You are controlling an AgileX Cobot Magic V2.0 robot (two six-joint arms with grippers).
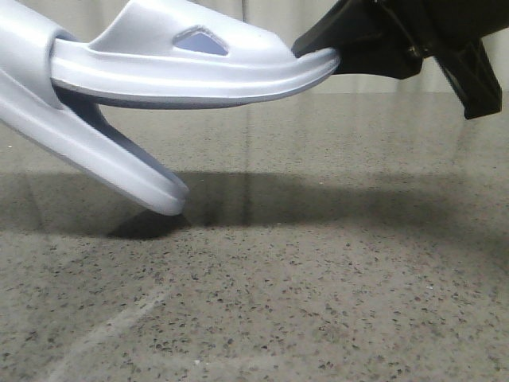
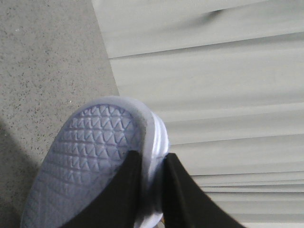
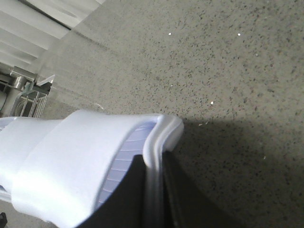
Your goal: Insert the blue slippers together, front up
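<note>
Blue slippers, pair, nested above the table (image 1: 318,302): lower slipper (image 1: 95,151) angled down, left gripper (image 2: 151,199) clamping its rim; upper slipper (image 1: 199,68) level, right gripper (image 1: 330,49) pinching its edge; likely light, springy foam, best held by rims.

A grey speckled stone table (image 1: 334,302) fills most of the front view. Its surface is glossy and carries a wide, soft dark shadow (image 1: 318,199) across its middle, with a denser patch at the shadow's left end. A faint pale streak (image 1: 103,330) runs diagonally over the table's near left part. Beyond the table's far edge hangs a pale curtain (image 2: 209,71), its long folds running in parallel bands. In the right wrist view, a white wire rack (image 3: 29,102) and some metal tubing stand just past the table's edge, below the same curtain. The light is even and diffuse.
</note>
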